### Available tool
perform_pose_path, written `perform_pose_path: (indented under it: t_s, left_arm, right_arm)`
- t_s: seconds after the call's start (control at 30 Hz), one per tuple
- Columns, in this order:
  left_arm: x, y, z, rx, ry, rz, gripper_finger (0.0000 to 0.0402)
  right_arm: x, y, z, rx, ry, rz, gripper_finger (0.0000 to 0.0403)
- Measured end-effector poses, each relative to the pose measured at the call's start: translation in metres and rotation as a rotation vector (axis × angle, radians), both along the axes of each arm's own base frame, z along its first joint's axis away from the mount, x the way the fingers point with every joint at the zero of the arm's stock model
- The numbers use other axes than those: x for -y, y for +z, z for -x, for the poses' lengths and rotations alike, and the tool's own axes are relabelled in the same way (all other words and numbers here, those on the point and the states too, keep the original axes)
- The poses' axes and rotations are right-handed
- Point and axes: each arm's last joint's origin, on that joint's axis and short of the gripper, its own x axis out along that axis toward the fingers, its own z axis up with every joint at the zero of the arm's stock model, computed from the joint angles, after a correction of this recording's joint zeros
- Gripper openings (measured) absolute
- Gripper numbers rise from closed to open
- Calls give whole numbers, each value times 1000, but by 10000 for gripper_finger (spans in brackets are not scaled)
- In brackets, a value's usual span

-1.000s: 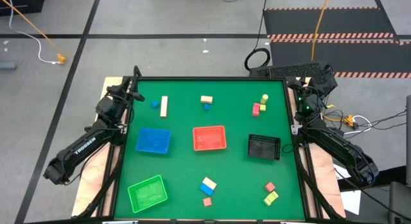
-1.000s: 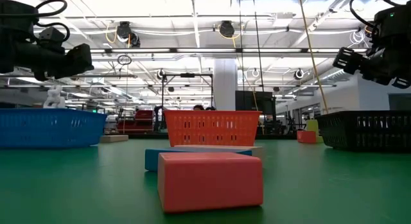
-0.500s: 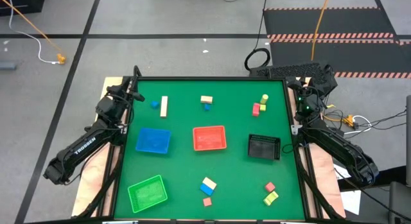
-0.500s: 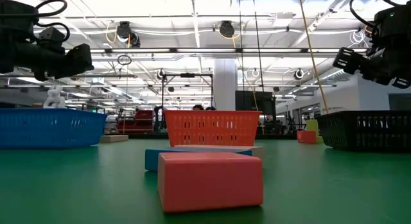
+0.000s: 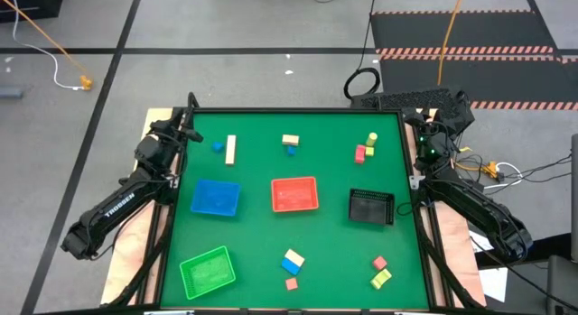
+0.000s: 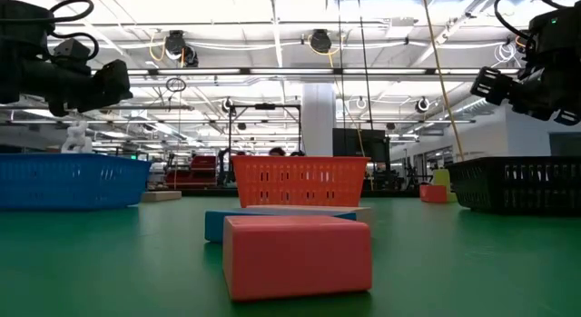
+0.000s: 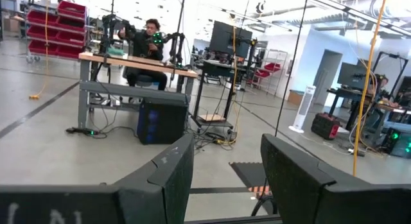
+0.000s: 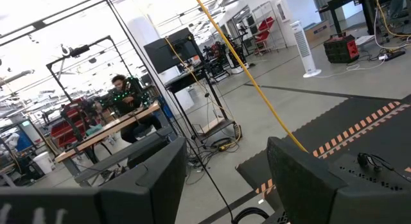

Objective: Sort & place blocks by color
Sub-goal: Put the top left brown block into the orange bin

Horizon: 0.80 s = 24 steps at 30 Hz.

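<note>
The blocks lie scattered on the green table. At the far side are a blue cube [image 5: 218, 146], a tan bar [image 5: 231, 149], a tan block [image 5: 290, 140] beside a blue cube [image 5: 291, 151], and a yellow-green block [image 5: 372, 138] next to a pink one [image 5: 360, 153]. Near the front lie a blue-and-tan pair [image 5: 292, 261], a red cube [image 5: 291, 283], a red block [image 5: 379, 262] and a yellow-green one [image 5: 381, 278]. My left gripper [image 7: 228, 176] stands open, raised over the far left corner [image 5: 190, 134]. My right gripper [image 8: 226, 179] stands open over the far right corner [image 5: 424, 125]. Neither has anything between its fingers.
Four square trays stand on the table: blue [image 5: 216, 197] at the left, red [image 5: 294, 194] in the middle, black [image 5: 371, 207] at the right, green [image 5: 208, 268] at the near left. In the wrist views a person sits at a desk [image 7: 144, 47] beyond the table.
</note>
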Motion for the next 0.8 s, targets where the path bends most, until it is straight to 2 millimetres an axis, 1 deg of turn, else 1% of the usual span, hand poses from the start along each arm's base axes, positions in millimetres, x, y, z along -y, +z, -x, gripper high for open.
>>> perform_pose_path:
  t_s: [0.27, 0.47, 0.57, 0.67, 0.8]
  left_arm:
    - [0, 1, 0, 4, 0, -7, 184]
    - [1, 6, 1, 87, -10, -34, 184]
    - [1, 7, 1, 97, -12, -37, 184]
    - [1, 6, 0, 129, -51, -24, 184]
    - [3, 7, -3, 131, -157, -30, 184]
  right_arm:
    - [0, 0, 0, 0, 0, 0, 210]
    - [0, 0, 0, 0, 0, 0, 210]
    - [0, 0, 0, 0, 0, 0, 210]
    - [0, 0, 0, 0, 0, 0, 210]
    - [0, 0, 0, -1, 0, 0, 210]
